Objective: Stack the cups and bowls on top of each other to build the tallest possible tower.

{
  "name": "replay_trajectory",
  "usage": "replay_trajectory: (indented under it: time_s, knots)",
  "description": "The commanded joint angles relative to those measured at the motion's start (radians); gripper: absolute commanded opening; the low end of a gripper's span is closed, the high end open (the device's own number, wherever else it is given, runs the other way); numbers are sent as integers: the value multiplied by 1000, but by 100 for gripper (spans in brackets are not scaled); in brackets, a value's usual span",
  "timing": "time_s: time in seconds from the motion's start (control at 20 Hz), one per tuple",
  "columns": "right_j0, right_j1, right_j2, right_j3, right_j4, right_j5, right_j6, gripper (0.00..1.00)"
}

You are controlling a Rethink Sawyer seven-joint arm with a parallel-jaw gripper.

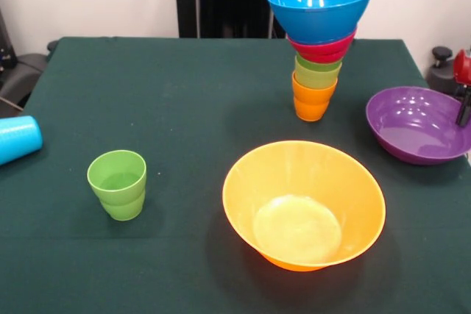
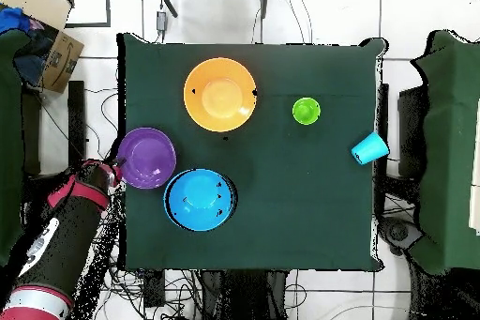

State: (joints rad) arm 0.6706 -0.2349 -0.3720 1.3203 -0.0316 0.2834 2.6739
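Front view shows the tower (image 1: 317, 49) standing on the green tablecloth (image 1: 184, 108) toward the far side: an orange cup (image 1: 312, 102) at the bottom, a green cup (image 1: 316, 71) nested in it, then a red bowl (image 1: 324, 49), and a wide blue bowl (image 1: 319, 6) on top. A big orange bowl (image 1: 303, 204) sits upright near the front edge, well apart from the tower. The purple bowl (image 1: 416, 124) rests at the table's right edge, tilted a little. A lone green stepped cup (image 1: 118, 183) stands upright at the left, and a light blue cup (image 1: 16, 138) lies on its side at the left edge. Overhead, the red and black arm (image 2: 61, 232) reaches beside the purple bowl, with the gripper (image 2: 114, 168) just at its rim; I cannot tell how the jaws stand.
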Motion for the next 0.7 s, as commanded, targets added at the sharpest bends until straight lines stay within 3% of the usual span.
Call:
replay_trajectory:
  time_s: [0.05, 0.4, 0.7]
  knots:
    - [8, 82, 73, -29, -65, 136, -56, 0]
    - [3, 76, 74, -26, -71, 125, -57, 0]
    - [-19, 21, 107, 9, -70, 125, -79, 0]
